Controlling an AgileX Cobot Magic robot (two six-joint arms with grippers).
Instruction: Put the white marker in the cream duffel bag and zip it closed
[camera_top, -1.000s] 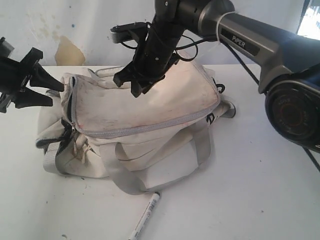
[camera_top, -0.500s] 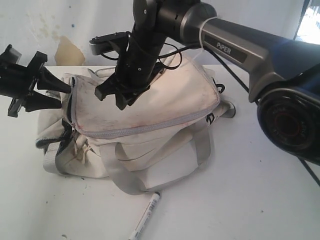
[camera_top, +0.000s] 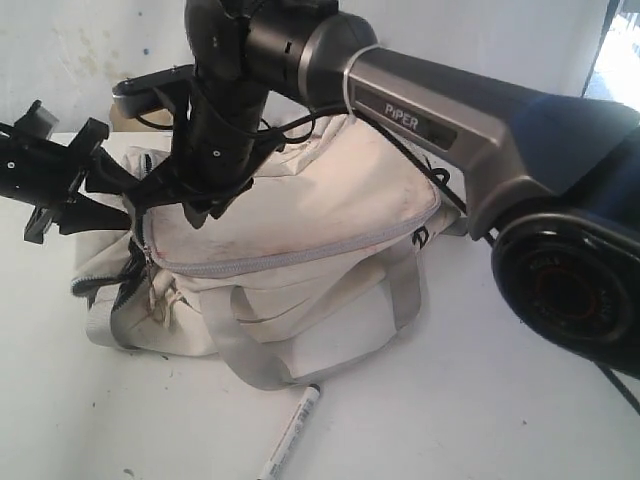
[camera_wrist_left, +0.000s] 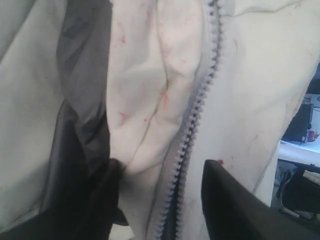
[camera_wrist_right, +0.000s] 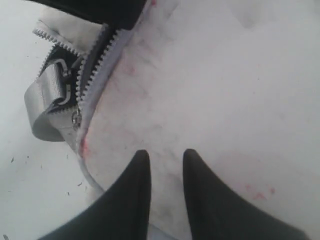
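- Two claws are at one end of the cream duffel bag (camera_top: 300, 215).
- The right claw (camera_wrist_right: 166, 156) has its black fingers (camera_wrist_right: 135, 190) close together, with only a thin gap. Nothing is between them.
- It points down at the cream top of the bag, just beside the grey zipper (camera_wrist_right: 97, 70).
- I cannot tell if the right claw touches the cloth.
- The left claw (camera_wrist_left: 162, 167) is wide apart. The zipper and a fold of cream cloth show between its fingers, but it is not squeezing them.
- In the exterior view the left claw (camera_top: 118, 205) points at the bag's end from the side, and the right claw (camera_top: 198, 208) comes down from above, very near it.
- The right arm (camera_top: 430, 120) reaches across the bag.
- The zipper is open at this end, and the dark lining (camera_wrist_left: 80, 100) shows.
- A grey strap (camera_top: 250, 370) loops down the front of the bag.
- The white marker (camera_top: 290, 435) lies on the surface (camera_top: 520, 400) in front of the bag, near the strap, well apart from both claws.
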